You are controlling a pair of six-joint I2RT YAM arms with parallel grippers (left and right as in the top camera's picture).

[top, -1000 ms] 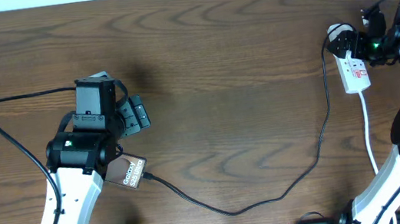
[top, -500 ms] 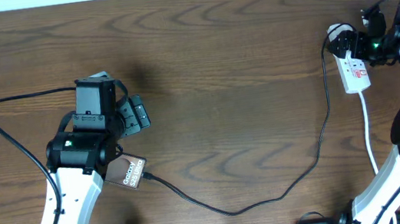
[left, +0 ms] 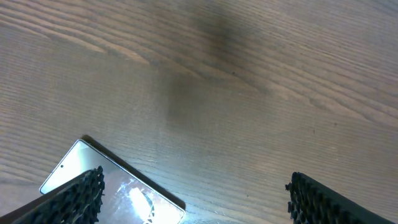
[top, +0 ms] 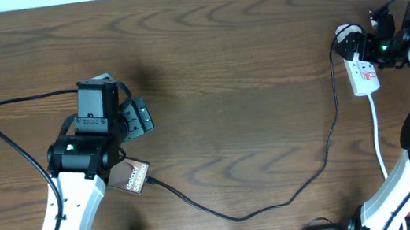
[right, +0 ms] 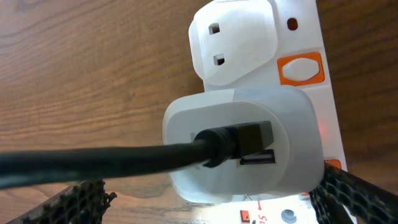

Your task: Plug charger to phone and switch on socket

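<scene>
The phone (top: 130, 176) lies flat on the wooden table, glossy side up with white lettering. The charger's plug tip (top: 153, 183) meets its right end. The thin black charger cable (top: 238, 217) loops right and up to a white adapter (right: 242, 149) seated in the socket (top: 364, 74), a white power strip. An orange switch (right: 301, 68) sits beside the adapter. My left gripper (left: 202, 208) hangs open well above the table, its left finger (left: 74, 199) over the phone (left: 112, 186). My right gripper (right: 214, 208) is open, with its jaws either side of the adapter.
The socket's white cord (top: 376, 132) runs down towards the right arm's base. A thicker black robot cable (top: 9, 133) curves round the left arm. Bare wood (top: 225, 88) spans the table's middle.
</scene>
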